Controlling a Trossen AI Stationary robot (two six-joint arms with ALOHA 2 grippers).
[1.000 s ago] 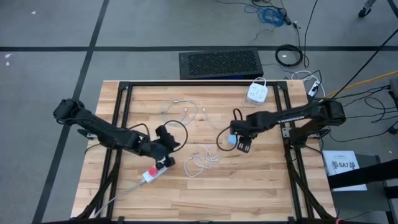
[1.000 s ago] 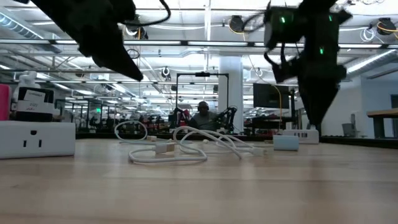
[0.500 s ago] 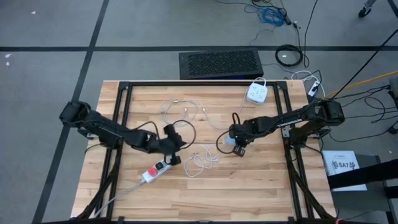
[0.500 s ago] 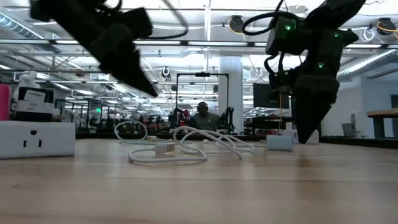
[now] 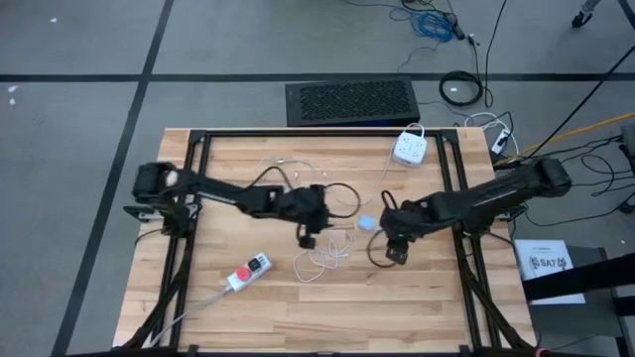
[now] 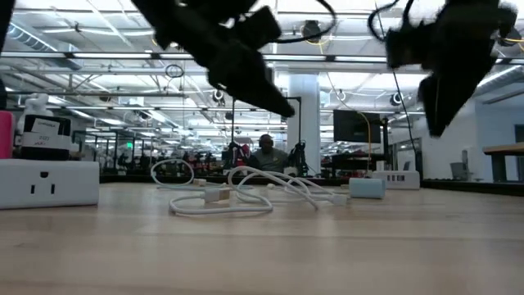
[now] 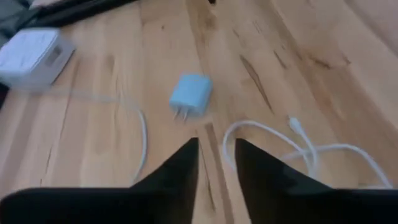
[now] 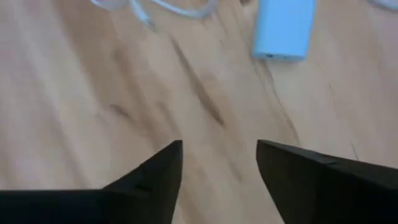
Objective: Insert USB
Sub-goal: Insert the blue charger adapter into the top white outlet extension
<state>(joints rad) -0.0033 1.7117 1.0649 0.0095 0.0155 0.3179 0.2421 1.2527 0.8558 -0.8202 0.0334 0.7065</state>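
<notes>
A light-blue USB charger (image 5: 367,224) lies flat on the wooden table, also seen in the left wrist view (image 7: 191,95) and the right wrist view (image 8: 283,28). A white USB cable (image 5: 322,258) lies in loose loops beside it, one plug end (image 7: 292,122) free on the wood. My left gripper (image 5: 310,236) hovers open above the table just left of the charger, over the cable loops. My right gripper (image 5: 397,250) hovers open to the right and near side of the charger. Nothing is between either pair of fingers.
A white power strip with a red button (image 5: 248,273) lies toward the near left. A white multi-socket adapter (image 5: 409,149) sits at the far right, and another white cable (image 5: 288,174) at the far middle. Black frame rails (image 5: 193,198) run along both sides.
My left gripper has swung from beside the red-button power strip toward the table's right, ending over the cable loops near the charger. My right gripper has risen off the charger and drawn back toward the near edge. The charger stays on the table.
</notes>
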